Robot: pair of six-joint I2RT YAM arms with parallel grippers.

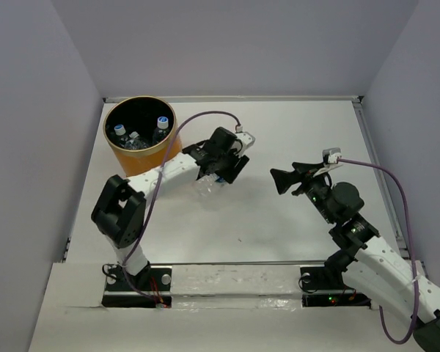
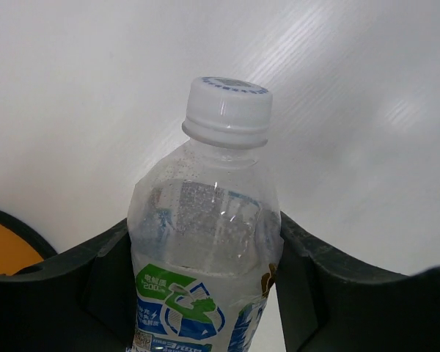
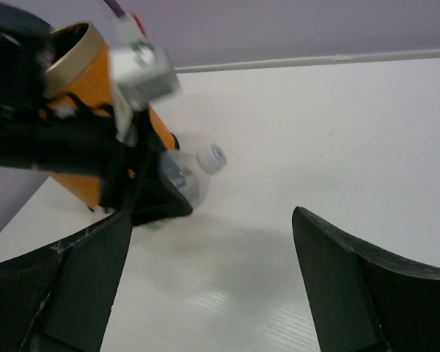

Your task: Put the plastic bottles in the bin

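Observation:
My left gripper (image 1: 214,178) is shut on a clear plastic bottle (image 2: 205,249) with a white cap and a blue-green label. It holds the bottle just right of the orange bin (image 1: 141,133), above the table. The bottle also shows in the top view (image 1: 207,186) and in the right wrist view (image 3: 191,174). The bin has a black inside and holds several bottles (image 1: 141,134) with white caps. My right gripper (image 1: 282,180) is open and empty, well to the right of the left gripper, its jaws pointing left toward it. The bin shows in the right wrist view (image 3: 95,81).
The white table (image 1: 293,139) is walled by grey panels at the back and sides. A purple cable (image 1: 205,117) loops over the left arm near the bin. Another cable (image 1: 385,176) arcs from the right wrist.

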